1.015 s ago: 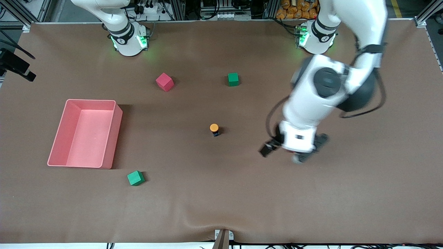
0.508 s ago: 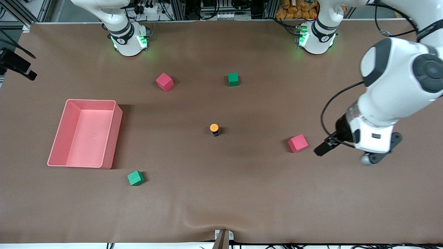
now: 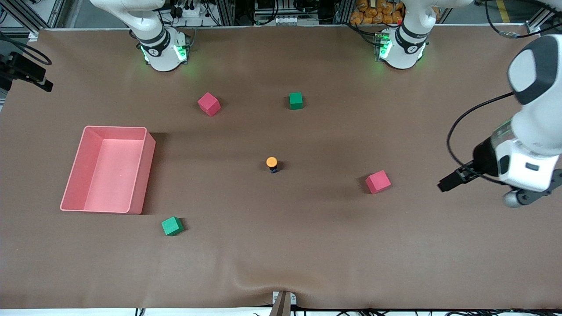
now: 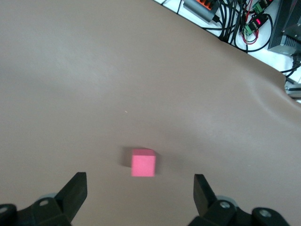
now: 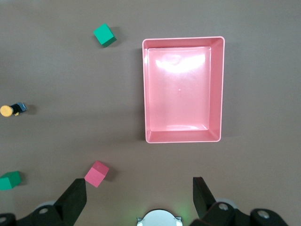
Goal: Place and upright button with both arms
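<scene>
The button (image 3: 271, 163), orange cap above a black body, stands near the middle of the brown table; the right wrist view shows it small at the edge (image 5: 6, 110). My left gripper (image 4: 138, 183) is open with nothing between its fingers. Its hand (image 3: 524, 169) hangs above the left arm's end of the table, well apart from the button. My right gripper (image 5: 138, 186) is also open and holds nothing, high above its own base (image 5: 159, 219); the front view shows it at the left edge.
A red cube (image 3: 378, 181) lies between the button and the left hand, and shows in the left wrist view (image 4: 143, 163). Another red cube (image 3: 209, 104) and a green cube (image 3: 296, 100) lie toward the bases. A pink bin (image 3: 142, 175) and a green cube (image 3: 172, 226) sit toward the right arm's end.
The left arm has swung from above the red cube out toward its own end of the table, uncovering that cube. The button and the other things have not moved.
</scene>
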